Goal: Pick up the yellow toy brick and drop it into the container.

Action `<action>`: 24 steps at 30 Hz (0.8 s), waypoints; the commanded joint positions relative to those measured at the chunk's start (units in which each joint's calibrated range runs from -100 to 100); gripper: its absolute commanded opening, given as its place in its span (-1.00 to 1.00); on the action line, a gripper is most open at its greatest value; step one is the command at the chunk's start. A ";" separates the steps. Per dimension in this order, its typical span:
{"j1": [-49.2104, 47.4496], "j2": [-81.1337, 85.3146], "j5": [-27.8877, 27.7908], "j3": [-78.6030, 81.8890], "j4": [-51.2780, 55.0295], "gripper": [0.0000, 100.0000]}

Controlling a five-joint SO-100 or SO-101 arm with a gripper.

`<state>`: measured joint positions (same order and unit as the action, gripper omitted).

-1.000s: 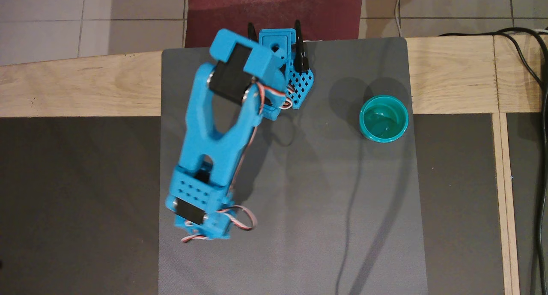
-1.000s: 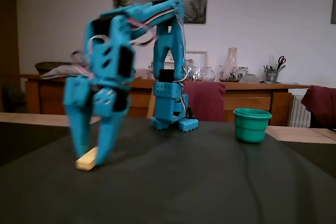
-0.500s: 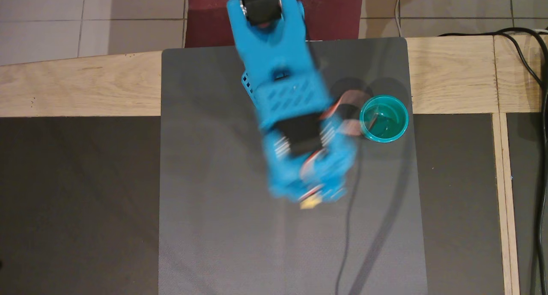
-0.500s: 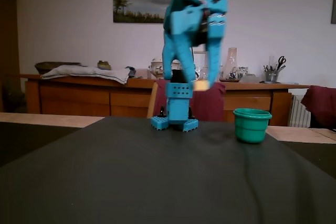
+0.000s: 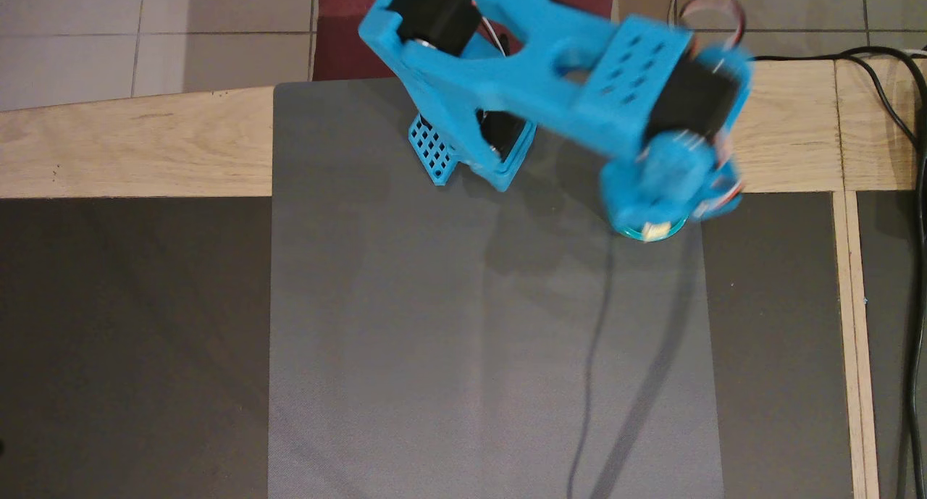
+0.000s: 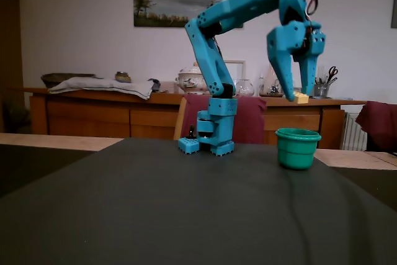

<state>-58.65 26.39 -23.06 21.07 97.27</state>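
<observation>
Above the grey-matted table (image 5: pixel 434 340), the yellow toy brick (image 6: pixel 301 97) is held clamped in the gripper (image 6: pixel 298 95) directly over the container (image 6: pixel 298 148); pickup is judged complete, release outstanding.

You see a bright blue plastic hand (image 6: pixel 298 94) with black motors, a small pale-yellow plastic toy brick (image 6: pixel 301 97), a round teal-green plastic cup (image 6: pixel 297 148), and a light wooden tabletop (image 5: pixel 130 148) under grey mats.
</observation>
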 commanded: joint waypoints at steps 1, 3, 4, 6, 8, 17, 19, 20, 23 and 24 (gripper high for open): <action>-3.75 -1.35 2.04 -2.39 -1.80 -1.00; -4.68 -2.53 2.77 -2.39 -3.05 -1.00; -4.68 -3.20 2.98 -2.39 -3.40 -1.00; -4.68 -4.30 3.04 -2.21 -4.47 -1.00; -4.68 -5.23 3.04 -2.03 -5.27 -1.00; -5.14 -6.66 2.72 -1.48 -4.47 -1.00; -5.53 -6.83 2.88 -1.39 -4.38 -1.00; -5.68 -6.83 2.98 -1.39 -4.38 -1.00; -6.77 -6.91 3.04 -1.39 -4.20 -1.00; -7.08 -6.91 3.04 -1.39 -3.94 -1.00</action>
<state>-64.96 19.42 -20.31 21.07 92.61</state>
